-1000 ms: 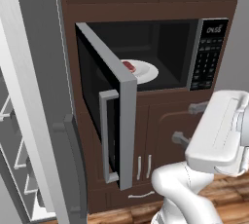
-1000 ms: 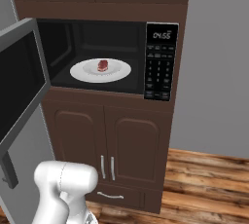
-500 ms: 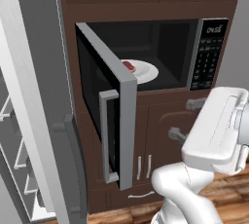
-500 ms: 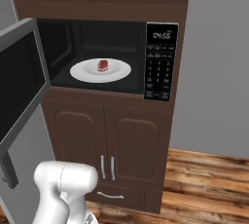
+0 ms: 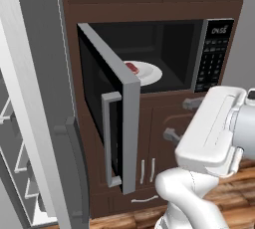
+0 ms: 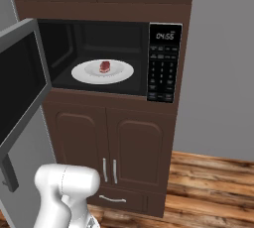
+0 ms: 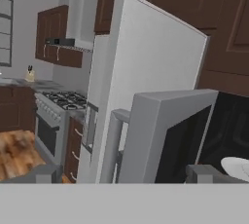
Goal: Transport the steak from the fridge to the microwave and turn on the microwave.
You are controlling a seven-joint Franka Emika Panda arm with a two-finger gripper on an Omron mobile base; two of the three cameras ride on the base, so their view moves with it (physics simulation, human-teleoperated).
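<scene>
The steak (image 6: 104,66) is seen lying on a white plate (image 6: 122,73) inside the microwave (image 6: 159,33), near the middle of the plate and well back from the front edge of the cavity floor. The microwave door (image 5: 115,118) is swung wide open to the left, with its vertical handle (image 5: 107,138) facing outward. The keypad (image 6: 161,71) is set at the right edge of the microwave front. Beside it on the left, the fridge (image 7: 146,77) stands with its door open.

The gripper (image 7: 124,172) is held spread to its full width with nothing between the jaws; in the hand view the two tips are seen low down, pointed at the edge of the open door.

The steak is judged to be light, soft and somewhat slippery, but it needs no further handling. The door is judged stiff and hinged on the left; it would best be pushed on its outer face or taken by the handle near the free edge, where the least force is called for. The start key will need only a light, well-aimed press.

Against the earlier frames, the steak, plate and door are unmoved; only the gripper, with the wrist, has shifted slightly in the left base view.
</scene>
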